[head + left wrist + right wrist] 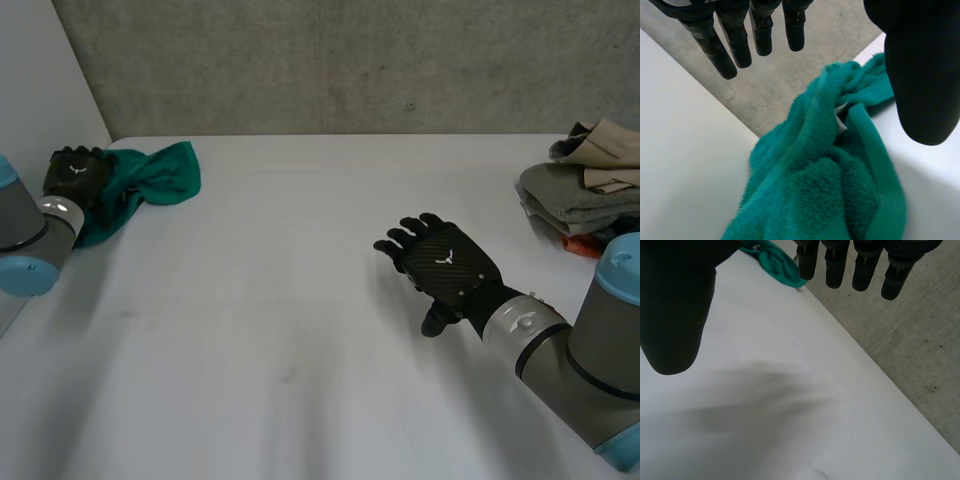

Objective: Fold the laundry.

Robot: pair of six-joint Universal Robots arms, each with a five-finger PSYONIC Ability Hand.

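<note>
1. Step in hand: the green towel (150, 180) is judged to be at the pick-up stage. It lies crumpled at a far corner of the worktop (300, 360) and is not yet spread or folded.
2. The left robot hand (78, 172) is placed over one end of the green towel. In the left wrist view its fingers (735, 47) are seen straight and spread, with the thumb apart, and nothing is pinched.
3. The right robot hand (445, 265) is held well apart from the green towel, over bare worktop. Its fingers are straight and spread, and nothing is held.
4. Next move, as judged: an edge or corner of the green towel is to be pinched, and the cloth drawn out and laid flat. The right robot hand would be needed at a second corner.
5. Count:
   - One green towel.
   - One pile of laundry (585, 185), on the side of the worktop opposite the green towel. A grey, a beige and an orange piece are made out in it.
   - Two robot hands.
</note>
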